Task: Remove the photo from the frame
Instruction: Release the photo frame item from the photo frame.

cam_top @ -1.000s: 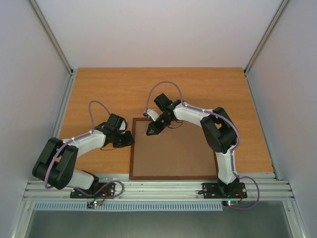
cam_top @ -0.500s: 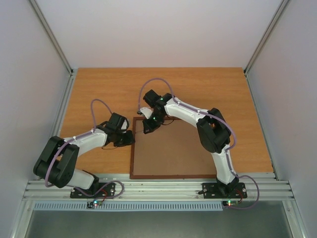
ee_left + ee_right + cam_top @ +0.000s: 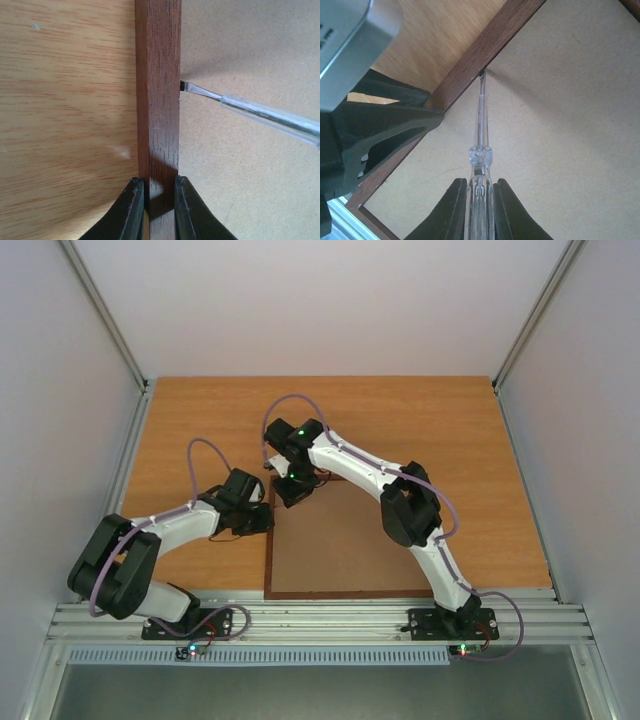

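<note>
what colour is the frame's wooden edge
Dark reddish-brown, with wood grain; the frame shows best in the left wrist view.

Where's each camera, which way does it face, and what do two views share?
Top external: above, behind the robot, looking down on table and frame; both arms show.
Left wrist: on the left tool, facing along the frame rail it clamps; fingers show.
Right wrist: on the right tool, facing down its held screwdriver; fingers show.
Wrist views share the screwdriver tip at the rail.

Your overhead view looks down from behind the arms (image 3: 170, 525). Each wrist camera looks closely past its fingers (image 3: 131, 210); both share the frame (image 3: 157, 100) edge and screwdriver (image 3: 480, 125).
</note>
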`<state>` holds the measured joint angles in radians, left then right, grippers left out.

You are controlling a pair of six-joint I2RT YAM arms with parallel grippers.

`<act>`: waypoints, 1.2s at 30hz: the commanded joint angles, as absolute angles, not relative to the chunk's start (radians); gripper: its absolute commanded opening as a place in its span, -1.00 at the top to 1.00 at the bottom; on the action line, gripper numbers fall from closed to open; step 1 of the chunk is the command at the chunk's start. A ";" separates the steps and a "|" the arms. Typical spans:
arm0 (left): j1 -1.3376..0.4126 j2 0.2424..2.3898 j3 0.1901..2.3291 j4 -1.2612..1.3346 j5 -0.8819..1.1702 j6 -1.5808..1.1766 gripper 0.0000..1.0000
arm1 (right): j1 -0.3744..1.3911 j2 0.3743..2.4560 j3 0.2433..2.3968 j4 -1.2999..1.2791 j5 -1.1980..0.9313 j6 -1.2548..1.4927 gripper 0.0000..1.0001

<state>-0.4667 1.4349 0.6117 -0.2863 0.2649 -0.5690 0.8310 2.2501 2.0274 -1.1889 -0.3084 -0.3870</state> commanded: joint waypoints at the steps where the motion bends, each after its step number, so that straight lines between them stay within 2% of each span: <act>1: -0.535 1.479 0.572 -0.198 0.343 -0.571 0.89 | 0.909 2.267 2.186 -1.032 -0.425 -0.376 0.98; 12: -0.572 1.460 0.528 -0.153 0.325 -0.608 0.89 | 0.964 2.317 2.345 -1.113 -0.359 -0.369 0.98; 24: -0.574 1.395 0.492 -0.178 0.267 -0.650 0.89 | 0.977 2.307 2.410 -1.213 -0.307 -0.402 0.98; 27: -0.572 1.367 0.494 -0.211 0.239 -0.654 0.83 | 0.976 2.256 2.322 -1.220 -0.261 -0.429 0.98; 36: -0.571 1.252 0.557 -0.395 0.102 -0.636 0.52 | 0.892 1.944 1.803 -0.978 -0.215 -0.405 0.98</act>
<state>-0.5674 1.2949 0.5144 -0.2729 0.1833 -0.6479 0.9173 2.0968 1.9461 -1.1370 -0.1947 -0.4057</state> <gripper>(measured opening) 0.204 0.143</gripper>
